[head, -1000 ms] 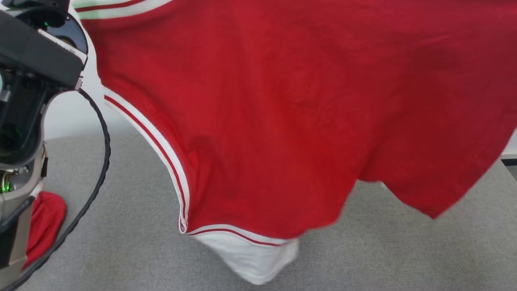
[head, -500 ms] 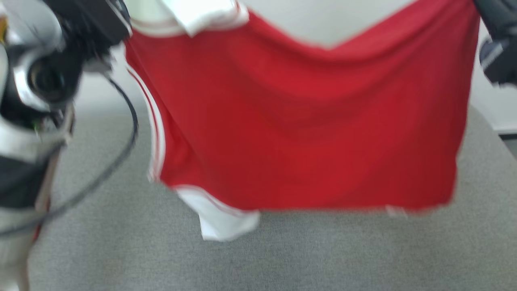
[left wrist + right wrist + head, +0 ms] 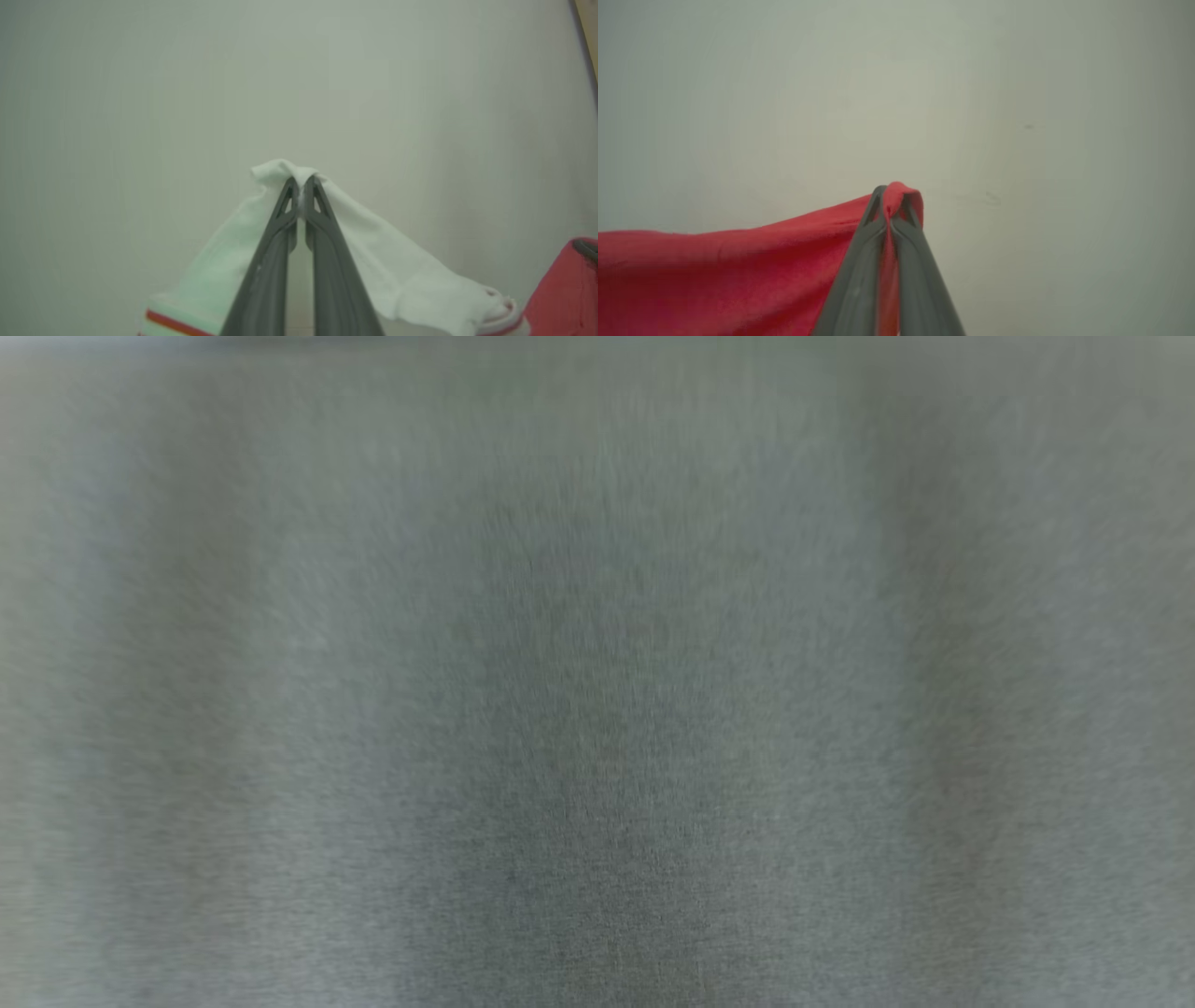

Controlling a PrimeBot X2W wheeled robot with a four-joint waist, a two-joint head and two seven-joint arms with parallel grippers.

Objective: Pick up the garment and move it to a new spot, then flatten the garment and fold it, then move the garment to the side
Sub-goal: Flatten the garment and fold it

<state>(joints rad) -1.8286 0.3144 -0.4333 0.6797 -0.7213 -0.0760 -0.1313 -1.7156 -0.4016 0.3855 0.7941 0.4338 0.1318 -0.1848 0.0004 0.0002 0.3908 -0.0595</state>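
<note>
The garment is red with white trim. In the left wrist view its white part point(image 3: 397, 270) drapes over both sides of my left gripper point(image 3: 301, 186), which is shut on a pinch of that white cloth; a red stripe point(image 3: 168, 323) and a patch of the red body point(image 3: 563, 289) show at the lower edges. In the right wrist view the red cloth point(image 3: 714, 275) stretches away to the left from my right gripper point(image 3: 892, 196), shut on a small fold of it. Both grippers hold the cloth up in front of a pale wall.
The head view is blurred and looks onto the grey fabric surface point(image 3: 597, 709), with darker and lighter vertical bands across it. A plain pale wall point(image 3: 140, 93) lies behind each gripper. A tan edge point(image 3: 589, 28) shows at the top right of the left wrist view.
The head view has swung: one second ago the red garment hung across it, half a second ago it hung spread between both grippers, and now grey surface is in view.
</note>
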